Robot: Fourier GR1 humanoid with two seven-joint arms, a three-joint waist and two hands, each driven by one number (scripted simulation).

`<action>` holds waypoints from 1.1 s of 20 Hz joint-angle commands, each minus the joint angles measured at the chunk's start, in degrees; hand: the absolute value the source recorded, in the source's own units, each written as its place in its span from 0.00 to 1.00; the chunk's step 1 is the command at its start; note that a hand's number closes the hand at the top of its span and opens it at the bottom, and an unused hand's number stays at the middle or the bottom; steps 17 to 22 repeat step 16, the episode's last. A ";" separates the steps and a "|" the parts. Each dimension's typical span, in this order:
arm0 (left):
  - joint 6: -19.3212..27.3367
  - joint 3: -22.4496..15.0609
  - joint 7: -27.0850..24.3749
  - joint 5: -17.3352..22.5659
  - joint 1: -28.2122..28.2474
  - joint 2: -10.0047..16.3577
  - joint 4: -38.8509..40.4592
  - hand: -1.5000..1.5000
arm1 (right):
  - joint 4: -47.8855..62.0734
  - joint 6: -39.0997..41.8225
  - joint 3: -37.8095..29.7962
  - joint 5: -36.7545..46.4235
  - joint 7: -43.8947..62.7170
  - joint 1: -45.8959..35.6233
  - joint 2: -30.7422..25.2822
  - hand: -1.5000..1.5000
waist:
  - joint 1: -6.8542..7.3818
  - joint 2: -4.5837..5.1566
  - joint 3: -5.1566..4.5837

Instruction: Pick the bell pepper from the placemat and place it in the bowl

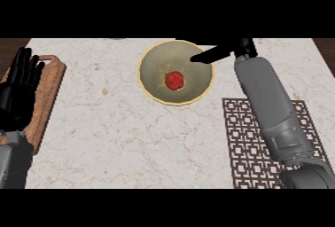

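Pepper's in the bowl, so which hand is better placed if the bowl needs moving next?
Probably right. The right hand hangs over the bowl at its far rim, by the pepper; the left hand rests open over the wooden board.

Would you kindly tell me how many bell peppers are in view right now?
1. The red bell pepper lies inside the bowl, near its middle. None shows on the placemat, though the right forearm covers part of it, so another may be hidden.

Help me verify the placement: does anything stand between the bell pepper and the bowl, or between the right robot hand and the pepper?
Nothing visible does. The bell pepper already lies inside the bowl; the right robot hand hangs open over its far right rim.
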 commanded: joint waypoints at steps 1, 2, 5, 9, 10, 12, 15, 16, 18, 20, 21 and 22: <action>3.64 -1.86 0.73 -2.69 -2.29 -2.14 -0.03 0.50 | 2.45 0.85 -5.75 -4.71 -3.99 1.46 -6.06 0.00 | -0.63 0.17 0.06; -0.39 0.86 2.41 0.91 1.13 1.13 -2.52 0.50 | 1.80 2.60 -6.58 -5.60 -2.77 1.18 -8.67 0.00 | -0.30 -0.28 0.04; -1.84 0.71 1.87 1.36 0.60 1.61 -1.78 0.50 | 6.55 6.72 -8.54 -7.68 -5.50 0.75 -13.02 0.00 | 0.03 -0.05 0.04; 0.00 -0.47 1.29 0.09 -1.30 -0.18 -0.46 0.50 | 10.75 10.56 -11.34 -9.89 -12.87 3.04 -19.02 0.00 | 0.39 0.35 0.08; -0.39 0.63 0.83 0.66 -2.44 0.69 0.98 0.50 | 12.48 12.42 -12.28 -10.45 -12.32 2.94 -21.32 0.00 | 0.69 0.65 0.10; 1.14 -1.06 2.14 -0.81 -1.73 -0.69 -0.66 0.50 | 13.20 14.89 -12.59 -11.03 -15.37 4.05 -23.59 0.00 | 0.45 0.36 0.10; -0.26 -0.99 0.06 0.38 0.54 -1.53 -1.54 0.50 | 16.01 17.90 -13.13 -11.37 -17.50 5.26 -26.67 0.00 | 0.91 0.49 0.10; -0.23 0.23 -0.42 0.29 -2.39 -0.06 1.12 0.50 | 16.83 17.73 -13.23 -11.24 -18.03 4.25 -26.98 0.00 | 1.25 0.89 0.13; -0.23 0.23 -0.42 0.29 -2.39 -0.06 1.12 0.50 | 16.83 17.73 -13.23 -11.24 -18.03 4.25 -26.98 0.00 | 1.25 0.89 0.13; -0.23 0.23 -0.42 0.29 -2.39 -0.06 1.12 0.50 | 16.83 17.73 -13.23 -11.24 -18.03 4.25 -26.98 0.00 | 1.25 0.89 0.13; -0.23 0.23 -0.42 0.29 -2.39 -0.06 1.12 0.50 | 16.83 17.73 -13.23 -11.24 -18.03 4.25 -26.98 0.00 | 1.25 0.89 0.13; -0.23 0.23 -0.42 0.29 -2.39 -0.06 1.12 0.50 | 16.83 17.73 -13.23 -11.24 -18.03 4.25 -26.98 0.00 | 1.25 0.89 0.13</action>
